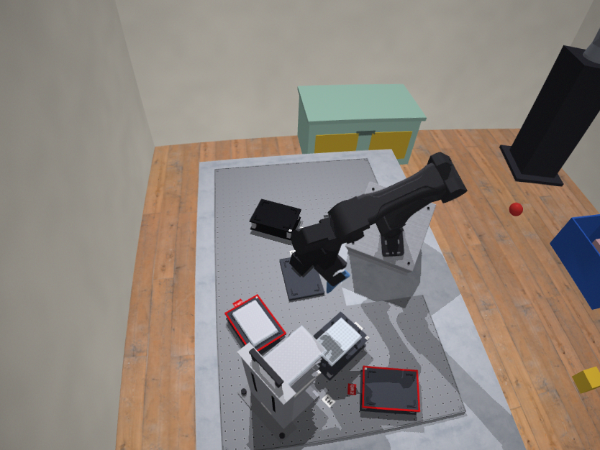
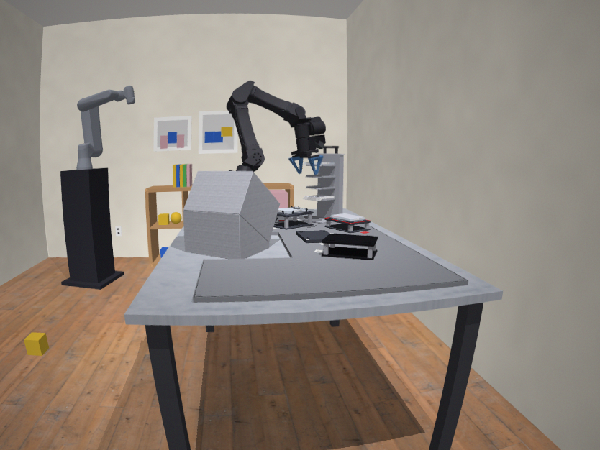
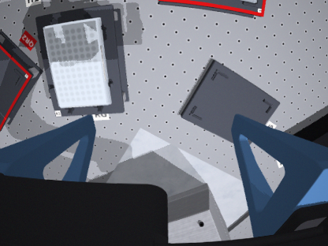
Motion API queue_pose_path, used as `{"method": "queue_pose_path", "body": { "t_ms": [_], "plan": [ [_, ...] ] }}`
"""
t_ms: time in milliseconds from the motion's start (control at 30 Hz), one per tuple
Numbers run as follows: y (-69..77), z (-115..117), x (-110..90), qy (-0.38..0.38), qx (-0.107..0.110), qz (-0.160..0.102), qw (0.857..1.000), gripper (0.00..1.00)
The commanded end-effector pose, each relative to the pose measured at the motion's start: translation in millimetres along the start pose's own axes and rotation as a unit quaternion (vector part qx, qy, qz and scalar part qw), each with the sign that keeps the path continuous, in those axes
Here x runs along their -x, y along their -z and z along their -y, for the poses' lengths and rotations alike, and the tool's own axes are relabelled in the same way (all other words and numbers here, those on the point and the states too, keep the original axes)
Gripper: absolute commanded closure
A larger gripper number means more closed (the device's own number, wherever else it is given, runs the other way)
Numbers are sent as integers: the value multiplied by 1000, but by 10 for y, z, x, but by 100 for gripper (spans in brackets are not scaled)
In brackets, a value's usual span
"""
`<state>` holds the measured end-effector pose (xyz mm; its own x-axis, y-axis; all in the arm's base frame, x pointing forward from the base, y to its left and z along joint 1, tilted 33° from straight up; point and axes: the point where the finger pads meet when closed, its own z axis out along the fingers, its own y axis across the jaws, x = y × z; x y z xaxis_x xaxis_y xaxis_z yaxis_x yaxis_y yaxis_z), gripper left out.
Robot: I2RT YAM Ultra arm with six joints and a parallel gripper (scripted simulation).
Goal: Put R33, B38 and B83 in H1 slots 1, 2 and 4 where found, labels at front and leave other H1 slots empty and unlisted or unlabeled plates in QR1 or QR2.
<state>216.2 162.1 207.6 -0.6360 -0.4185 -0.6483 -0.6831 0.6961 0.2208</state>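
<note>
A green cabinet (image 1: 359, 112), red ball (image 1: 515, 208), blue bin (image 1: 581, 254) and yellow cube (image 2: 36, 343) stand around.
</note>
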Motion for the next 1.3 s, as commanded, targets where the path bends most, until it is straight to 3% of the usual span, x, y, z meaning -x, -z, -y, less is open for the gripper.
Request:
{"method": "queue_pose_path", "body": {
  "t_ms": [0, 300, 367, 467, 867, 933, 1133, 1233, 1267],
  "plan": [
    [64, 52, 94, 24, 7, 57, 998, 0],
    [70, 345, 35, 24, 7, 130, 991, 0],
    [70, 345, 35, 24, 7, 130, 991, 0],
    [72, 442, 15, 25, 8, 155, 988, 0],
    [71, 446, 10, 19, 11, 252, 968, 0],
    [71, 446, 10, 19, 11, 252, 968, 0],
    [71, 444, 8, 18, 12, 299, 954, 0],
    [19, 540, -45, 7, 16, 290, 957, 0],
    [127, 562, 64, 21, 11, 301, 953, 0]
  ]
}}
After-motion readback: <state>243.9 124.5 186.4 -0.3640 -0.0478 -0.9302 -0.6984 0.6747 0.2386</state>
